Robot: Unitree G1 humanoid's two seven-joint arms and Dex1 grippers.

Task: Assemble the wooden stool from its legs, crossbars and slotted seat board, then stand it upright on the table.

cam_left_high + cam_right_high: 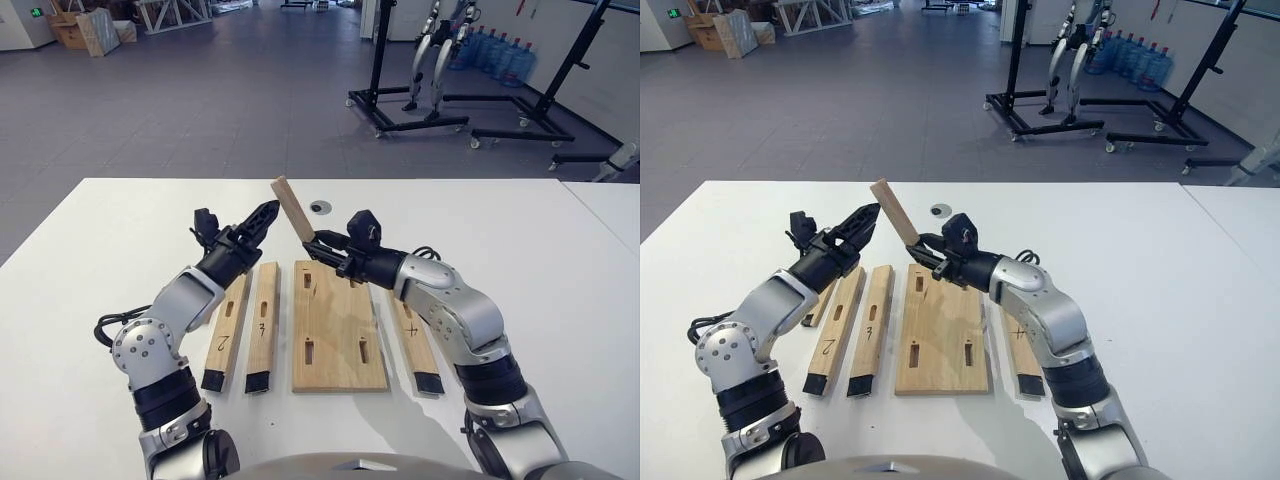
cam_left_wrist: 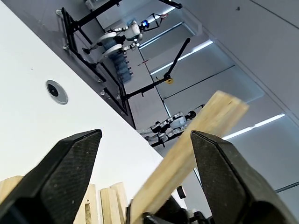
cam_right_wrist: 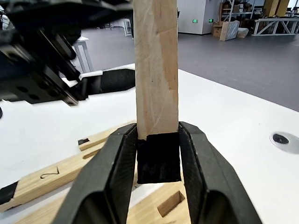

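The slotted seat board [image 1: 338,335] lies flat on the white table [image 1: 560,300]. Two black-tipped wooden legs [image 1: 226,335] [image 1: 263,328] lie to its left and another leg [image 1: 415,340] to its right. My right gripper [image 3: 158,158] is shut on the black-tipped end of a further wooden leg [image 1: 294,210], holding it tilted up above the board's far edge. My left gripper [image 1: 268,216] hovers just left of that leg's upper part, open, its fingers [image 2: 70,172] apart, and the leg [image 2: 196,140] shows between them.
A small round hole [image 1: 320,207] sits in the table beyond the held leg. A short wooden piece [image 1: 820,303] lies partly under my left arm. Black wheeled racks [image 1: 420,100] stand on the floor behind the table.
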